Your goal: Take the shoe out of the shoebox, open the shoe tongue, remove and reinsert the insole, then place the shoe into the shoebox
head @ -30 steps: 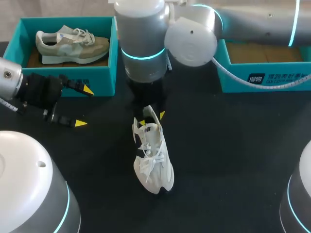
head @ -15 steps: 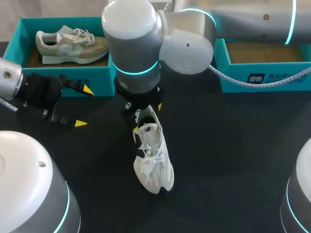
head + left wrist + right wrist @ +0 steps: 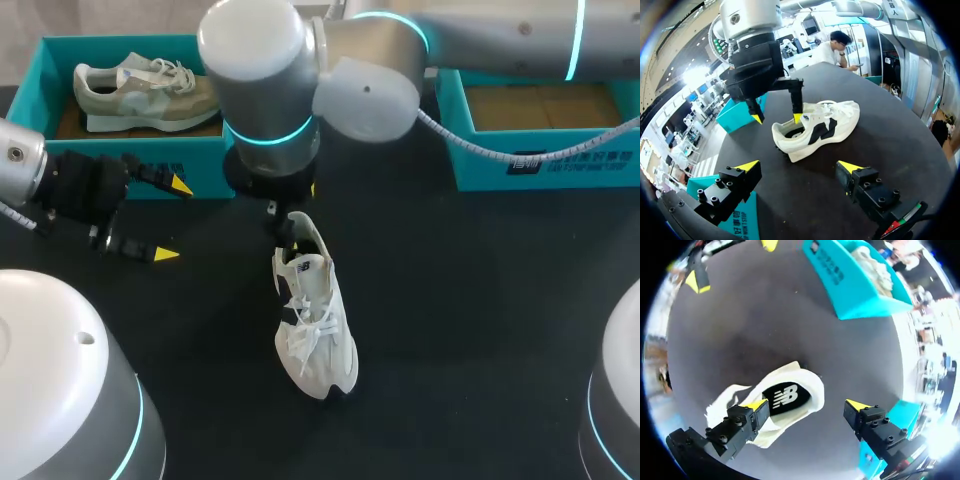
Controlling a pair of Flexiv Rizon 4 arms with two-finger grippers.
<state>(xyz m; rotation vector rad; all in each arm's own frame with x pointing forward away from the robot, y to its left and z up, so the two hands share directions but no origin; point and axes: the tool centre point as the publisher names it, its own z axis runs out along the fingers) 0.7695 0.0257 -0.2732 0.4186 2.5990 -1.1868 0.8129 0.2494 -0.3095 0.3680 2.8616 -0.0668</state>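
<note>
While the white lace-up sneaker point(image 3: 318, 330) sits on the black bench point(image 3: 480, 300), right fingers point(image 3: 740, 422) are spread at its heel — left fingers point(image 3: 732, 185) spread too.

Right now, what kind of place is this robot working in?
Probably a robot test bench for shoe handling: a black table, a teal shoebox holding a grey shoe, and a white shoe out on the table.

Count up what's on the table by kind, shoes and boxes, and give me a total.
Shoeboxes: 2, both teal: left box, right box.
Shoes: 2: white shoe on the table, grey-green shoe in the left box.
Total: 4.
</note>
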